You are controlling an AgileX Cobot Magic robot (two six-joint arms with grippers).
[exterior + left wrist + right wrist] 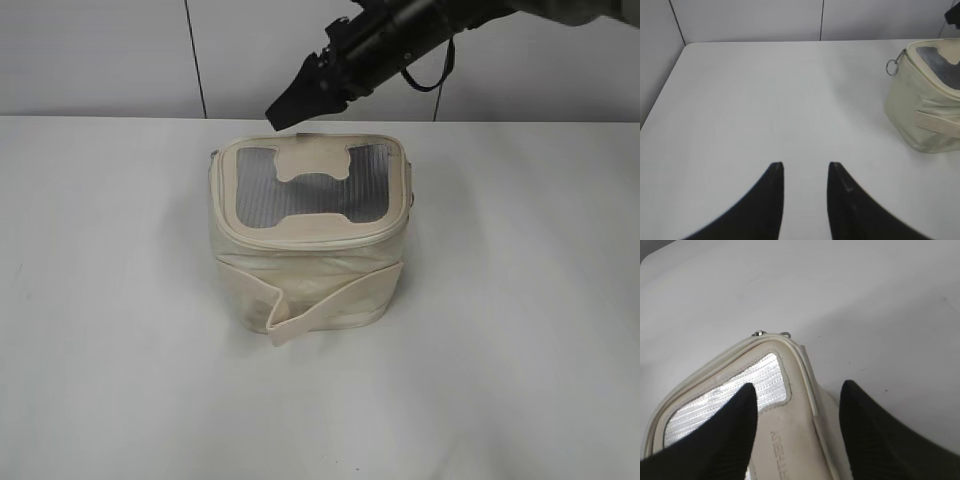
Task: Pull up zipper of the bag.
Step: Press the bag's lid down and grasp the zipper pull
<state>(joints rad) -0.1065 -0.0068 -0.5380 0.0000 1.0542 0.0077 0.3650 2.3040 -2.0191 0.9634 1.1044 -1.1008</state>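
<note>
The cream-white bag (310, 270) stands in the middle of the table, its grey ribbed window and H-shaped patch facing up. The cream zipper track (305, 241) runs round the top panel's rim. One silver ring pull (891, 66) hangs at the bag's corner in the left wrist view. Small silver pulls (759, 333) show at the far corner in the right wrist view. My right gripper (287, 108) is open and hovers above the bag's back edge. In its wrist view its jaws (797, 386) straddle the top panel (790, 440). My left gripper (805, 166) is open and empty over bare table, left of the bag (925, 95).
The wide strap band's loose end (290, 322) sticks out at the bag's front. The white table (120, 300) reaches to a white panelled wall (100, 50) at the back. The table's left edge (662, 95) shows in the left wrist view.
</note>
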